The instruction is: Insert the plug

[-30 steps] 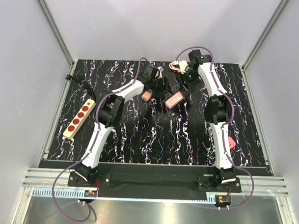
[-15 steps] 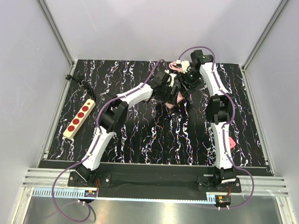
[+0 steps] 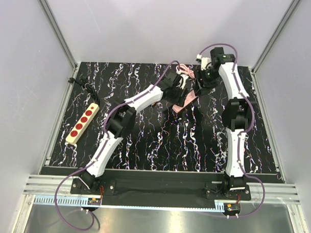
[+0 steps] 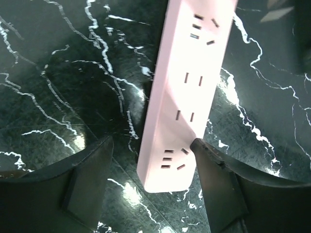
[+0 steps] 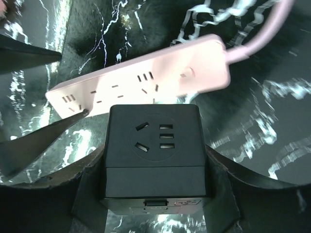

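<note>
The small pale-pink plug does not show in any view. The long pink power strip (image 4: 187, 87) lies on the black marbled mat, sockets up, and also shows from above (image 3: 189, 100). My left gripper (image 4: 151, 145) is open and straddles the strip's free end. Its right finger (image 4: 214, 179) touches the strip's edge and its left finger (image 4: 87, 179) stands apart. My right gripper (image 5: 154, 160) is shut on a black cube adapter (image 5: 154, 141) with a socket face. It holds the cube just above the strip (image 5: 141, 82), near the cord end. From above, the left gripper (image 3: 178, 93) and right gripper (image 3: 202, 83) are close together.
A beige strip with red sockets (image 3: 82, 123) lies at the mat's left with its black cord behind it. The pink coiled cord (image 3: 186, 69) sits at the back edge. The left gripper's fingers (image 5: 43, 141) show in the right wrist view, beside the strip's end.
My left gripper has turned, staying near the strip's end. My right gripper has shifted right and back with the black cube.
</note>
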Controlling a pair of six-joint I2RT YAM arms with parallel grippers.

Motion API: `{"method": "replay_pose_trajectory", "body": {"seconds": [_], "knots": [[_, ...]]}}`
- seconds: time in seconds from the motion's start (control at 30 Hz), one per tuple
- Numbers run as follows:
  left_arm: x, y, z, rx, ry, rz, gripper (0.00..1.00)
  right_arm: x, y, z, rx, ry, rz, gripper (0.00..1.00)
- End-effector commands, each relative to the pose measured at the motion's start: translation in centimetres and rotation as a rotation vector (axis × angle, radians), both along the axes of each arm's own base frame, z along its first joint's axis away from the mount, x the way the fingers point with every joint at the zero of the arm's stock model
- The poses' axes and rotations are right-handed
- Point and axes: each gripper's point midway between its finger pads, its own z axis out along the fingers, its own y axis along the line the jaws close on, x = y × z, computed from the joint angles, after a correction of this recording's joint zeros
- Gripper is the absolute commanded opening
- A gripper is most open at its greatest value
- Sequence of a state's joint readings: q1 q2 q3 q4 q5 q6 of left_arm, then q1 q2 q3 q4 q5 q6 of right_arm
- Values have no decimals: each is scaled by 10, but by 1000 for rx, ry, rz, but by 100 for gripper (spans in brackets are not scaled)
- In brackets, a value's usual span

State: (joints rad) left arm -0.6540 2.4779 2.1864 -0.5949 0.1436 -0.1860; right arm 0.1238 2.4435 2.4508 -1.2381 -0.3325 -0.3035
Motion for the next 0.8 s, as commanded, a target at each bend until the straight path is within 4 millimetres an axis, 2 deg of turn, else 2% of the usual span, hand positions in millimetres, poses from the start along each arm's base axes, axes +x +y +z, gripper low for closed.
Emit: {"method": "replay_pose_trajectory", "body": {"seconds": [0.0,0.03,0.1,0.13,0.2,0.23,0.3,0.33,0.37,0.43,0.47,0.5,0.53,0.57,0.6,0.63,0.67,0.7,0.73,0.77], "knots": [[-3,-6,0,62,-54,-44,71,3,-3,76,37,-158,-74,0],[-3,-7,1,62,-59,-47,68,1,-5,86,30,-178,-82,0],[-5,-10,-3,73,-62,-66,66,-4,-5,91,33,-177,-88,0],[-6,-11,-4,77,-65,-75,66,-7,-6,101,37,-196,-91,0],[-11,-15,-6,99,-79,-105,66,-15,-7,101,34,-181,-92,0],[-14,-15,-10,115,-81,-112,68,-20,-9,110,29,-201,-95,0],[-18,-17,-15,146,-96,-123,68,-25,-14,109,10,-200,-103,0],[-19,-19,-15,148,-99,-124,65,-28,-14,118,12,-220,-103,0],[-20,-19,-17,147,-92,-122,53,-31,-14,120,12,-221,-106,0],[-23,-19,-19,143,-79,-123,41,-34,-15,122,18,-229,-111,0],[-25,-20,-19,134,-68,-118,27,-36,-15,117,20,-213,-112,0],[-26,-20,-10,119,-72,-119,21,-39,-14,114,21,-203,-114,0],[-32,-19,-11,113,-53,-125,17,-42,-15,114,21,-196,-117,0],[-40,-23,-6,80,-25,-137,14,-50,-15,101,15,-155,-118,0],[-49,-22,5,54,-9,-145,10,-53,-16,96,10,-143,-126,0],[-63,-28,14,-5,39,-172,9,-58,-18,95,10,-135,-131,0],[-76,-27,24,-38,68,-185,7,-69,-18,86,4,-100,-132,0],[-82,-24,27,-42,79,-175,6,-73,-19,79,-1,-76,-133,0],[-91,-23,30,-64,113,-171,5,-80,-19,80,-2,-74,-129,0],[-98,-21,32,-75,127,-170,5,-91,-20,70,-11,-38,-123,0]]}}
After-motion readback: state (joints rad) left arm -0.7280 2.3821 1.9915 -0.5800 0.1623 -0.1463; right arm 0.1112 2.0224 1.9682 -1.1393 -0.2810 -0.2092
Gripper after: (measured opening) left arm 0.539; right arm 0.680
